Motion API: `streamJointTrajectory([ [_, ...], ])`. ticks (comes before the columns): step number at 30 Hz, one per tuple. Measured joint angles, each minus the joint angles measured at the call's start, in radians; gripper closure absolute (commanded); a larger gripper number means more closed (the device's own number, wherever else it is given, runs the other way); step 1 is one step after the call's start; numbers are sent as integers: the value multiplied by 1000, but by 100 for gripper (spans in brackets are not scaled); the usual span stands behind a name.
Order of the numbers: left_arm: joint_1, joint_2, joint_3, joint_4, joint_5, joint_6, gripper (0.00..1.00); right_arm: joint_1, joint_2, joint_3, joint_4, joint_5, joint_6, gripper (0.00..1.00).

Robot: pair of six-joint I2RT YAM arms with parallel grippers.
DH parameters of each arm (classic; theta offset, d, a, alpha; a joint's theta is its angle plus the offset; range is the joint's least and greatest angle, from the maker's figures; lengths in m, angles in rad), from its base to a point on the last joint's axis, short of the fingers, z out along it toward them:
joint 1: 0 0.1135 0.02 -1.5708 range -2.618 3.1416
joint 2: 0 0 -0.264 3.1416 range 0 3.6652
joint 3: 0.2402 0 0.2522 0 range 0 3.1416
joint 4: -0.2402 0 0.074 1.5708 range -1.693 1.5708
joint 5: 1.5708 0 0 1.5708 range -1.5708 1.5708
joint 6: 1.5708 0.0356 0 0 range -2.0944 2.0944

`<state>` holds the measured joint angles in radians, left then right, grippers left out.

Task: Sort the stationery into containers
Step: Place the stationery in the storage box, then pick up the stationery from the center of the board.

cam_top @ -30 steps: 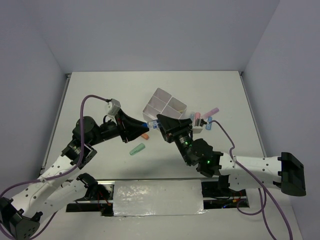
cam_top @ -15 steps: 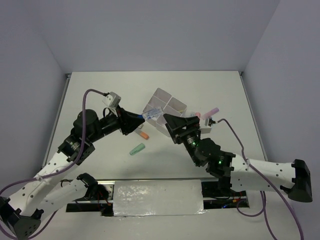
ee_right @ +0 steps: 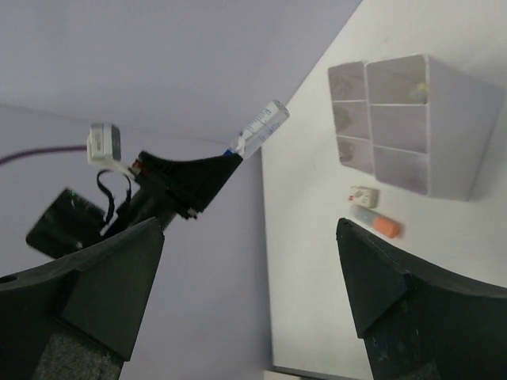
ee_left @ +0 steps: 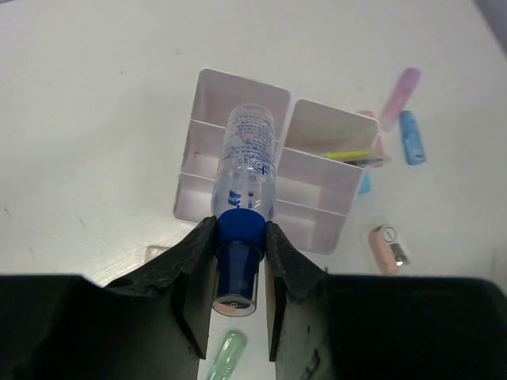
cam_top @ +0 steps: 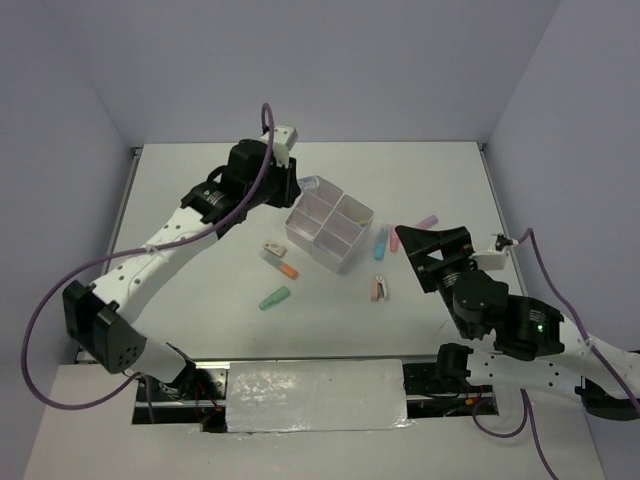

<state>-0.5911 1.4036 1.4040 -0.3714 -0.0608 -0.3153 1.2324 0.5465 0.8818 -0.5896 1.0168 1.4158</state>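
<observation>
The left end effector (ee_left: pixel 238 241) clamps the blue cap of a clear blue-capped tube (ee_left: pixel 252 154), holding it in the air over the white six-compartment box (ee_left: pixel 317 198), which stands mid-desk with a thin yellow pen (ee_left: pixel 348 154) in one cell. The right end effector (ee_right: pixel 249 229) gapes wide and empty, right of the box. On the desk (cam_top: pixel 200 200) around the box lie a green highlighter (cam_top: pixel 274 298), an orange highlighter (cam_top: pixel 284 268) and a pink mini stapler (cam_top: pixel 381 289).

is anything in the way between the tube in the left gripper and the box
Nothing visible. The left gripper holds the blue-capped tube by its cap right over the white box, only air between. The yellow pen sits in a compartment off to one side.
</observation>
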Motion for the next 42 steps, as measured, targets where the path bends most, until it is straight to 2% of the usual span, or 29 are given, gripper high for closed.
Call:
streamJointTrajectory([
  [3,0,133,135,-96,-58,30,100,0,-20,55,-114,0,-38,4],
  [7,0,250,247,-146,-89,55,100,0,-63,58,-206,-9,-107,4],
  [18,0,428,398,-232,-90,103,100,0,-138,53,-276,-19,-180,4],
  [35,-5,574,513,-285,-48,110,100,0,-138,28,-286,-19,-187,4],
  [38,-6,593,530,-291,-54,110,87,0,-138,25,-286,-20,-192,4],
  [39,-6,595,530,-293,-56,109,73,0,-138,25,-286,-20,-194,4],
  [41,-7,595,531,-293,-58,108,60,0,-138,25,-286,-20,-198,4],
  [42,-7,595,531,-293,-58,108,49,0,-138,25,-286,-20,-200,4],
])
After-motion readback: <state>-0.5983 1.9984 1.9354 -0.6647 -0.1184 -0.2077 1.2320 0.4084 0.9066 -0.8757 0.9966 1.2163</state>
